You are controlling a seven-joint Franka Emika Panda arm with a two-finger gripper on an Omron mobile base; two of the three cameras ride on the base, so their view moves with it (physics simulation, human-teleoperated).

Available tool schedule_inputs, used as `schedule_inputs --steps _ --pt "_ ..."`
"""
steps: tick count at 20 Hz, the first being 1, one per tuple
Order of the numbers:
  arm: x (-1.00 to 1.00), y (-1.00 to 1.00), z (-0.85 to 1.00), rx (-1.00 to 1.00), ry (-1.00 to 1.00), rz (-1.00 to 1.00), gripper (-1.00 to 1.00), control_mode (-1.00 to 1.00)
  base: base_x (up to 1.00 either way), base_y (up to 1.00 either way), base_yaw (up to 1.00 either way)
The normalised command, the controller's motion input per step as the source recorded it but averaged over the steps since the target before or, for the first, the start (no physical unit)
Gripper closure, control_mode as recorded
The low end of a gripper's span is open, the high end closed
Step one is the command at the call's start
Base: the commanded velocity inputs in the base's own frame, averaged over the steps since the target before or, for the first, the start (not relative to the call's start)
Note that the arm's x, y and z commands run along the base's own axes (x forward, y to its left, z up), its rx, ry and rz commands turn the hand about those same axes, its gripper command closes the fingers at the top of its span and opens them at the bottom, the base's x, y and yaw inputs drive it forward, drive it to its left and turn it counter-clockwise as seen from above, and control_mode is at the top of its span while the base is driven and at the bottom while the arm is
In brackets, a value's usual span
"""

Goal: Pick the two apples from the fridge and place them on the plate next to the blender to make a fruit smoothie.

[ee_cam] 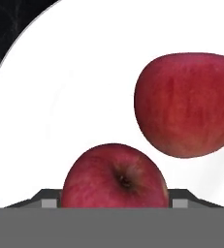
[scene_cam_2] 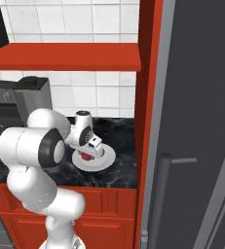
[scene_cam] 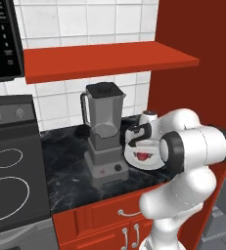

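While blender stands beside, plate bears two apples.

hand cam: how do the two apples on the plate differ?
The lower apple sits between the end effector fingertips with its stem dimple facing the camera; the upper apple lies free, side-on, no dimple showing. The lower one is partly hidden by the grey gripper body; the upper shows nearly whole. Both are dark red, over the white plate.

The dark marbled worktop runs from the stove to the red side panel. On it the grey blender stands near the middle, and just beside it, toward the worktop's right end, lies the white plate.
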Motion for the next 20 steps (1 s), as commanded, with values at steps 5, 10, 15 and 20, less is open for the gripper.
schedule_inputs --steps 5,10,15,20 --pt "-0.54 0.00 0.45 0.00 -0.10 0.00 -1.00 -1.00 0.00 0.00 0.00" --pt "-0.86 0.00 0.52 0.00 -0.21 0.00 -1.00 -1.00 0.00 0.00 0.00" --pt "-1.00 0.00 0.38 0.00 -0.32 0.00 -1.00 -1.00 0.00 0.00 0.00" --pt "-0.89 0.00 0.82 -0.10 -0.35 0.00 -1.00 -1.00 0.00 0.00 0.00"
